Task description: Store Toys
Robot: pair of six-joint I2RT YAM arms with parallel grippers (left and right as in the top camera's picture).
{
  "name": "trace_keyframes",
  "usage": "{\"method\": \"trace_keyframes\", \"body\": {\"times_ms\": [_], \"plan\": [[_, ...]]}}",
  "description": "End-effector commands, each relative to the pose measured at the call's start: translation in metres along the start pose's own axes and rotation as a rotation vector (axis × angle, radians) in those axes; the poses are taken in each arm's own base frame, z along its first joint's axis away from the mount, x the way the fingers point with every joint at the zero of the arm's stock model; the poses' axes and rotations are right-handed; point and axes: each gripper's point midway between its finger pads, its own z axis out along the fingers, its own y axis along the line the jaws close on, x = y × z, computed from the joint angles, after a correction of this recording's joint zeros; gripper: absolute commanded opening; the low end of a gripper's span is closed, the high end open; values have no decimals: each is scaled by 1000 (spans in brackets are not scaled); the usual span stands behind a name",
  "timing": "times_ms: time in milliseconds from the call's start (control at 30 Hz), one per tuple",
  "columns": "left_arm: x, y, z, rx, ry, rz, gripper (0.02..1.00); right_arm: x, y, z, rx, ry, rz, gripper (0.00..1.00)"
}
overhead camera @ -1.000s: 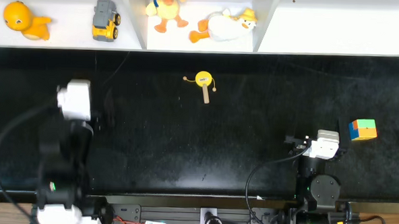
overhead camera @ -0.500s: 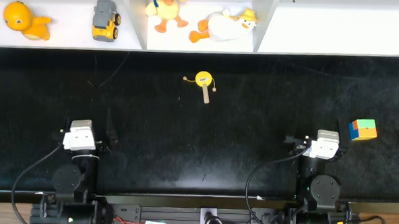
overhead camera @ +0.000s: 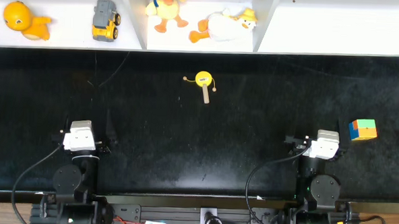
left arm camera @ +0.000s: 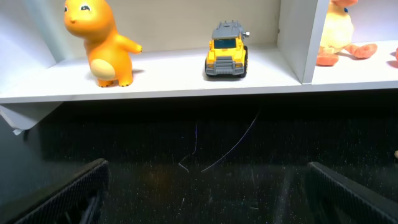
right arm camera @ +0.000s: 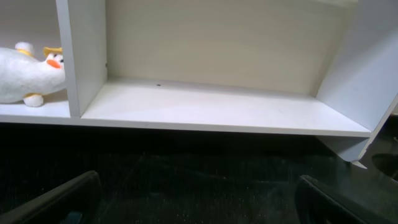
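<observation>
Along the far edge of the black table (overhead camera: 253, 128) stands the big white shelf (overhead camera: 338, 27), with three boxes side by side.

Close to the near edge of the table, both arms sit low and tucked in. The left gripper (left arm camera: 202, 193) has its fingers spread wide apart and holds nothing. The right gripper (right arm camera: 199, 199) is the same, with fingers wide and nothing between them. It faces the right box of the shelf, which has room for more.

Four toys are already put away. The white plush duck (overhead camera: 223, 25) lies in the middle box, and the yellow plush duck (overhead camera: 166, 8) sits just beside it in the same box. The orange animal toy (left arm camera: 99, 40) stands in the left box, with the yellow truck (left arm camera: 227, 50) near it, not touching.

Two toys are not put away yet, so I think the job is more than half done. The colour cube (overhead camera: 363, 129) sits on the table near the right arm, off to its right. The little yellow rattle (overhead camera: 204, 80) lies out in the middle of the table, near the shelf and well apart from both grippers. Each one needs picking up and setting in a box.
</observation>
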Motion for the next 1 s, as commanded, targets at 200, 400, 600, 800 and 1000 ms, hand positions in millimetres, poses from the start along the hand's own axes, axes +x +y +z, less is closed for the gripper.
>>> {"method": "trace_keyframes", "body": {"times_ms": [200,400,600,800,1000], "plan": [[-2,1,-1,-10,-10,-4,996,4,1,0,-3,0,-4,996],[-2,1,-1,-9,-10,-3,996,4,2,0,-8,4,-4,996],[-2,1,-1,-9,-10,-4,998,9,9,6,-50,154,2,996],[-2,1,-1,-9,-10,-3,998,28,56,0,-237,565,44,996],[-2,1,-1,-9,-10,-4,998,45,124,-19,-306,950,185,996]]}}
